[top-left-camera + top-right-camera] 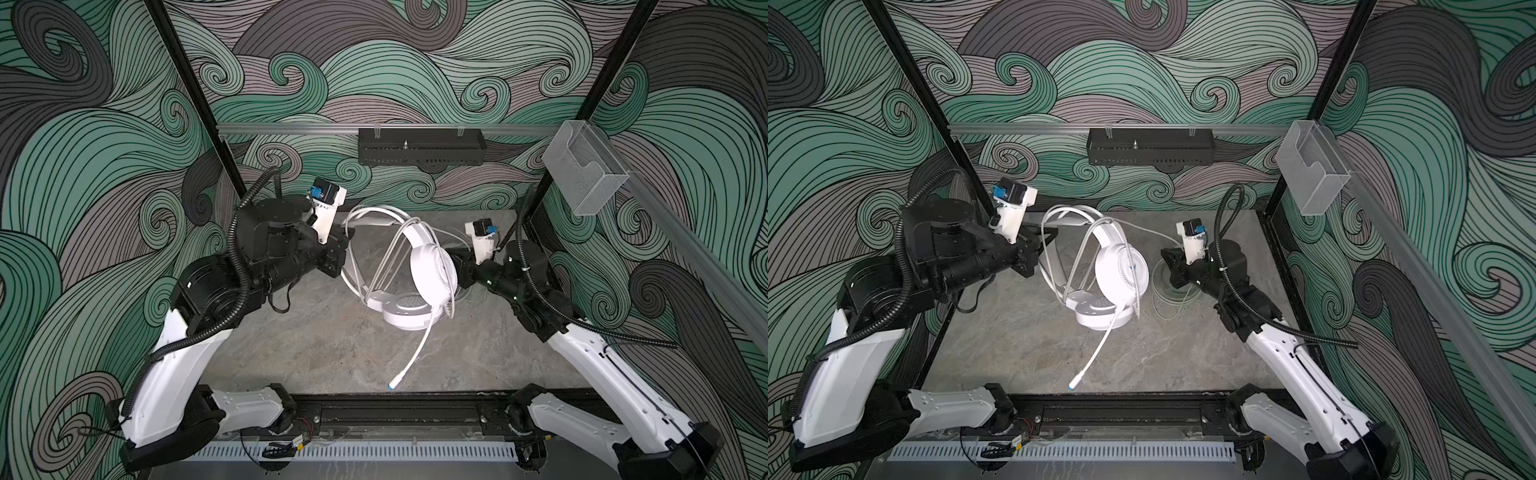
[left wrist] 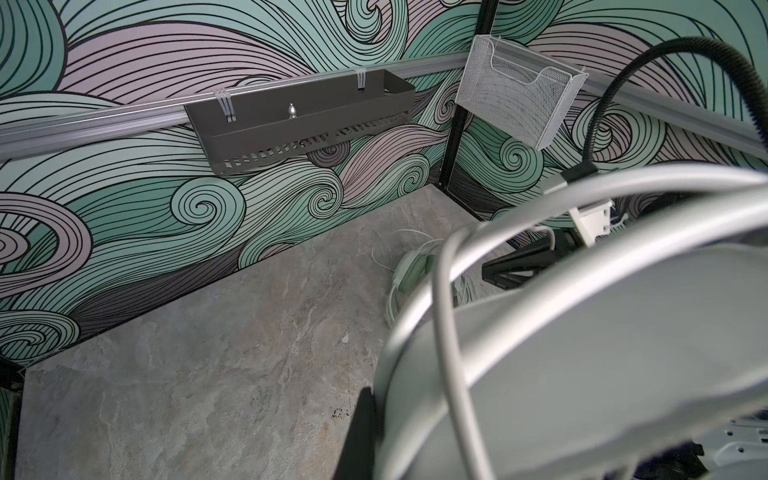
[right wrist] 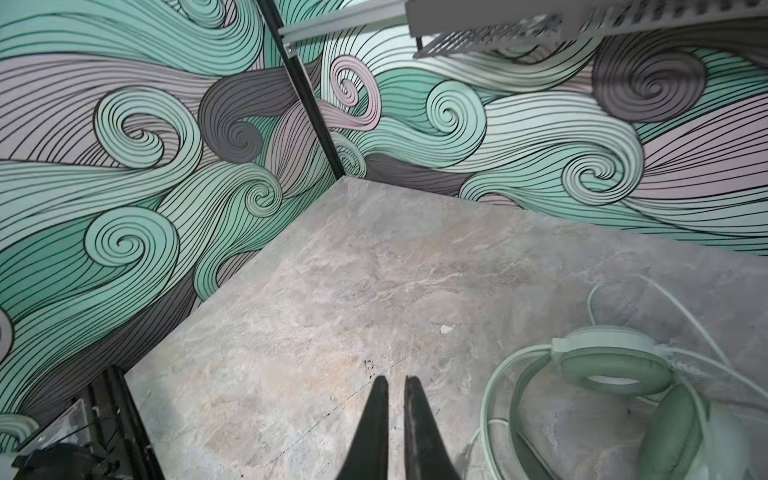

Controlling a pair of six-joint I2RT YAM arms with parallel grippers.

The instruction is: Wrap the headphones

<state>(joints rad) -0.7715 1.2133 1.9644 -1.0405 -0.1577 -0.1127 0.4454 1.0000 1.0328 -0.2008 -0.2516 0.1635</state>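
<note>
left hand (image 1: pixel 1047 235) clamped on white headset (image 1: pixel 1121 270) headband, mid-table, one earcup down | right hand (image 3: pixel 395 380) fingers almost together, holding white headset's cable, just beside mint headset (image 3: pixel 623 395) lying right of white one | mic boom (image 1: pixel 1096 349) reaches toward near edge | table (image 1: pixel 1000 345) open near-left

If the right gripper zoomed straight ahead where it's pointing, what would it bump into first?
Probably just the bare table: the right wrist view shows nothing else ahead of the right gripper, then the swirly wall. The mint headphones lie off to one side. Its tilt is hard to judge.
</note>
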